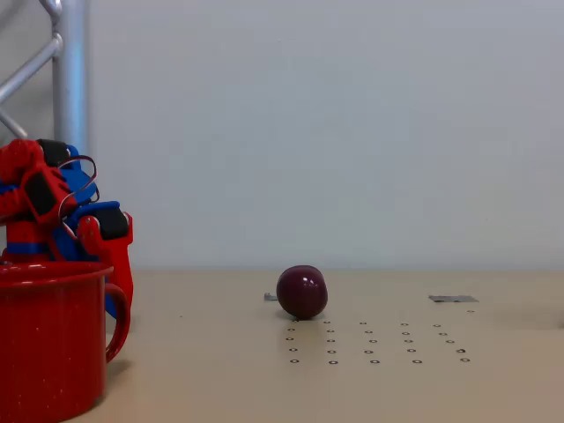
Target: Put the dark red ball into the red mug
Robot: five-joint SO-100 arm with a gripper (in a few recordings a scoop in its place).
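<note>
The dark red ball (302, 292) rests on the beige table, near the middle of the fixed view, with nothing touching it. At the lower left corner the red mug (48, 344) stands upright, its handle pointing right toward the ball. My red-and-blue arm is folded up behind the mug. My gripper (121, 280) points downward just behind the mug's handle, well left of the ball. The mug hides part of the fingers, so the frame does not show how the jaws stand.
A metal frame post (69, 79) rises at the upper left behind the arm. Rows of small holes (374, 344) mark the table (220, 370) in front of the ball. A small grey tape strip (452, 299) lies at the right. A plain wall closes the back.
</note>
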